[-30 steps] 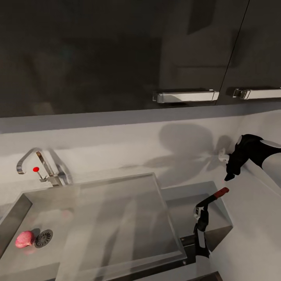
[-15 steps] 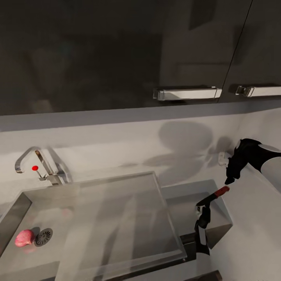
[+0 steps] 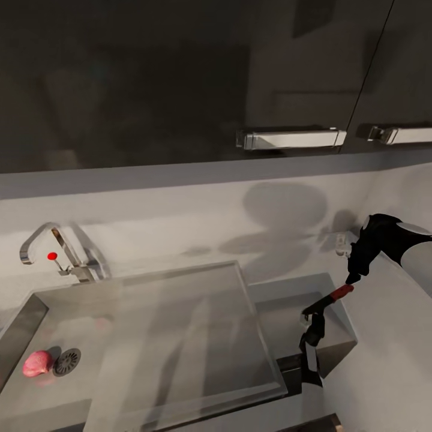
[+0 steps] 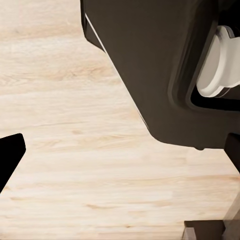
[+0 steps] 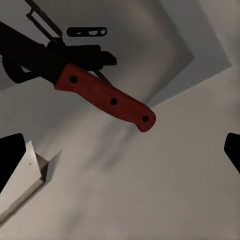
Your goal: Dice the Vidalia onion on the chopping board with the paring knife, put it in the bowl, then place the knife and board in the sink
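The pinkish Vidalia onion [image 3: 37,364] lies in the steel sink [image 3: 36,312] beside the round drain [image 3: 66,362]. On the countertop [image 3: 279,309], right of the drainboard, the paring knife [image 3: 336,296] sticks up from a black holder [image 3: 310,345], red handle uppermost. My right gripper [image 3: 351,277] hangs just above that handle. In the right wrist view the riveted red handle [image 5: 105,97] lies ahead of the right gripper [image 5: 120,160], whose fingers are open and wide apart. My left gripper [image 4: 120,160] is open over the wood floor. The chopping board and bowl are out of view.
A chrome tap [image 3: 42,246] with a red knob [image 3: 53,256] stands behind the basin. Glossy black upper cabinets with chrome handles [image 3: 291,139] hang above the pale backsplash. The flat drainboard [image 3: 186,336] lies between basin and knife holder.
The head view has shifted slightly. My right gripper has come down a little closer to the knife's red handle. The onion and knife have not moved.
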You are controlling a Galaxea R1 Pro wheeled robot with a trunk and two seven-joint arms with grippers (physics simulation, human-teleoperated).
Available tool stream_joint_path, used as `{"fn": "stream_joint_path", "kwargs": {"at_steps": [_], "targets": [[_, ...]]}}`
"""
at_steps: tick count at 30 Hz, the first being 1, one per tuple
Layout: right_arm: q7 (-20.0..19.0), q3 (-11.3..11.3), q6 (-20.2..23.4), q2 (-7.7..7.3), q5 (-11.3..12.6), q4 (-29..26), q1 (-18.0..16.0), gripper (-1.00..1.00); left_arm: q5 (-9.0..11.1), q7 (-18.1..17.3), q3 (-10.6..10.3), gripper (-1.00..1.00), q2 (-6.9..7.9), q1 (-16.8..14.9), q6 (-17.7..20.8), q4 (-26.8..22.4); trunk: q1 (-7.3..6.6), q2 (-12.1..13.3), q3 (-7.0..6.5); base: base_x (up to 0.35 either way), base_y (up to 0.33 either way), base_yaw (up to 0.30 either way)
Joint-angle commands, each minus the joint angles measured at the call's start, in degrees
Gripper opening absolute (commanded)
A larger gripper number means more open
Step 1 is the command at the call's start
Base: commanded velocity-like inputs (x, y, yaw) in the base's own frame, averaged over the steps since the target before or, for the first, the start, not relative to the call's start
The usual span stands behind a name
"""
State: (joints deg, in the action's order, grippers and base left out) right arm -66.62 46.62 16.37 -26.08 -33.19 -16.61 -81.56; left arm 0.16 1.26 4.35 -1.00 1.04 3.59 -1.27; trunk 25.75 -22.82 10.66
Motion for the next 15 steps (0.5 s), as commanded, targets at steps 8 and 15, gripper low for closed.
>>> {"fn": "stream_joint_path", "kwargs": {"at_steps": [8,15], "targets": [[-0.44,-0.13,0.43,-0.03,-0.24,-0.17,0.00,1.00,0.02,0.09,0.40,1.00,0.03,0.02,-0.47,-0.14,0.03,-0.10,0.23,0.000,0.000,0.000],[-0.57,1.83,-3.24,-0.03,-0.39,-0.17,0.00,1.00,0.02,0.06,0.40,1.00,0.03,0.02,-0.82,-0.14,0.03,-0.10,0.25,0.000,0.000,0.000]]}}
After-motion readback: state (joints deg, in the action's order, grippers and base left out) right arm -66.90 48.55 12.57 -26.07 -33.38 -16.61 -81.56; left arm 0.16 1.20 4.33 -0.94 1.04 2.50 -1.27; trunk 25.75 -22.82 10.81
